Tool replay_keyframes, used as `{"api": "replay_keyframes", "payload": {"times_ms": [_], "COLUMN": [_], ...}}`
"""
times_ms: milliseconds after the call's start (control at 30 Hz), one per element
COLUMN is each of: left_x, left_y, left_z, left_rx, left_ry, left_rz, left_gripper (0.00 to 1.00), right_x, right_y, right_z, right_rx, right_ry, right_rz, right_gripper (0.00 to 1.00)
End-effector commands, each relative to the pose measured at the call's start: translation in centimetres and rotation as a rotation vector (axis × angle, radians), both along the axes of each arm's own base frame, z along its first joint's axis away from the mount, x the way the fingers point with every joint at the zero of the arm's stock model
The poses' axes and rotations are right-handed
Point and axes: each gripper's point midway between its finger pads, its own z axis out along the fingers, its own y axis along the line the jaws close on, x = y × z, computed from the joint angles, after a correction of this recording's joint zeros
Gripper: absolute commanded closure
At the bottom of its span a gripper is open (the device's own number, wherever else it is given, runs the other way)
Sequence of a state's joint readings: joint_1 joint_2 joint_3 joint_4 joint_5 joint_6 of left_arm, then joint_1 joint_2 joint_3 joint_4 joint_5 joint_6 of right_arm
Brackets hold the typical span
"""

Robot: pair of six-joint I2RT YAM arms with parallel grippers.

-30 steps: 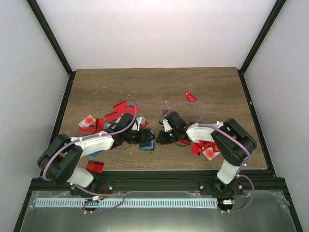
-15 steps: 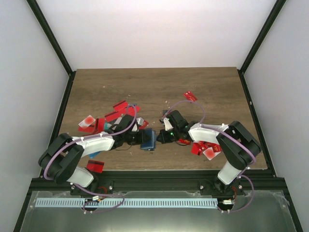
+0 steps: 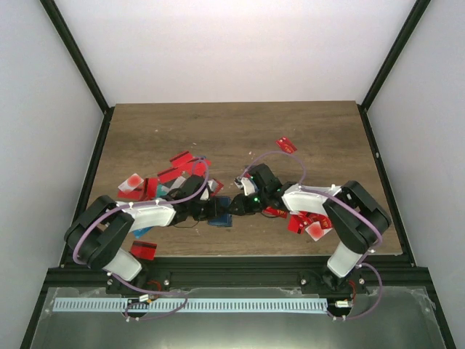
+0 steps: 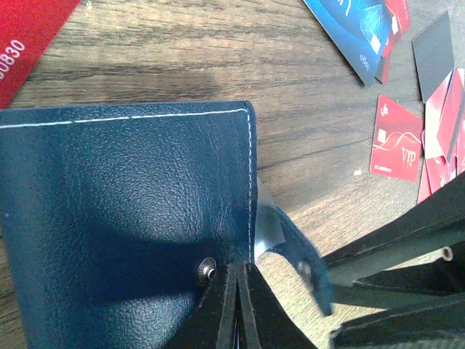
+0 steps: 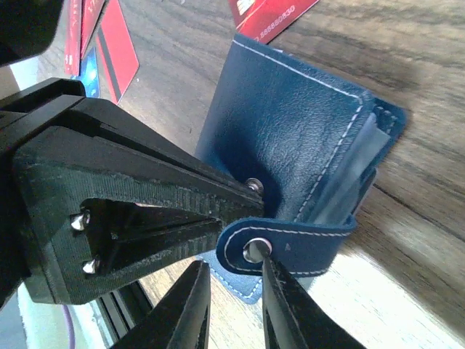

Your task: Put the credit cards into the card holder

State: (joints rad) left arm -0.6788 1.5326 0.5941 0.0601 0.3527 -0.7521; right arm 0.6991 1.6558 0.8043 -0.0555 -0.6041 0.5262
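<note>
The navy card holder (image 3: 221, 215) lies at the table's front centre between my two grippers. In the left wrist view its grained cover (image 4: 123, 218) fills the lower left of the frame, a snap stud (image 4: 207, 270) near the edge. My left gripper (image 4: 238, 269) is shut, its tips resting on the cover by that stitched edge. The holder's strap (image 5: 290, 243) curls loose, and clear sleeves (image 5: 352, 174) show inside. My right gripper (image 5: 232, 265) is open; one finger touches the strap's snap cap (image 5: 256, 250). Red credit cards (image 3: 182, 161) lie scattered. A red VIP card (image 4: 396, 138) and a teal card (image 4: 352, 22) lie close by.
More red cards lie under the right arm (image 3: 306, 222), one alone further back (image 3: 286, 145), and one by the left base (image 3: 143, 249). A black card (image 4: 436, 43) lies near the teal one. The table's front edge (image 3: 240, 256) is close behind the holder.
My left gripper has shut by the holder's edge. The right gripper's jaws have parted off the strap, and it has moved slightly left towards the holder.
</note>
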Motion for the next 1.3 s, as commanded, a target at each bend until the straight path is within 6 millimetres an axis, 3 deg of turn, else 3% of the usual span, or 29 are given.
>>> {"api": "replay_keyframes", "payload": {"times_ms": [0,400,700,833,1033,1267], "left_x": [-0.6,-1.0,-1.5,-1.2,-0.2,-0.5], "left_y": [0.5,0.0,-0.4,1.3,4.9,4.3], "left_z": [-1.1,0.0,6.2,7.4,4.2,-0.8], "left_rx": [0.03,-0.019,-0.115,-0.026,0.216,0.262], "left_ry": [0.02,0.008,-0.061,-0.099,-0.112,-0.019], "left_rz": [-0.003,-0.028,-0.058,-0.023,0.046,0.002], "left_gripper": [0.96,0.96,0.95,0.92,0.92,0.96], "right_x": [0.3,1.5,1.2,1.0,1.0,0.6], "right_y": [1.8,2.6,2.0,2.0,2.1,3.0], "right_z": [0.8,-1.0,-3.5,-4.1,-3.7,-2.0], "right_rx": [0.075,0.05,-0.007,-0.01,0.004,0.073], "right_ry": [0.019,0.057,0.099,0.112,0.107,0.107], "right_rz": [0.032,0.005,-0.004,-0.002,0.002,0.055], "right_gripper": [0.78,0.98,0.99,0.99,0.99,0.99]}}
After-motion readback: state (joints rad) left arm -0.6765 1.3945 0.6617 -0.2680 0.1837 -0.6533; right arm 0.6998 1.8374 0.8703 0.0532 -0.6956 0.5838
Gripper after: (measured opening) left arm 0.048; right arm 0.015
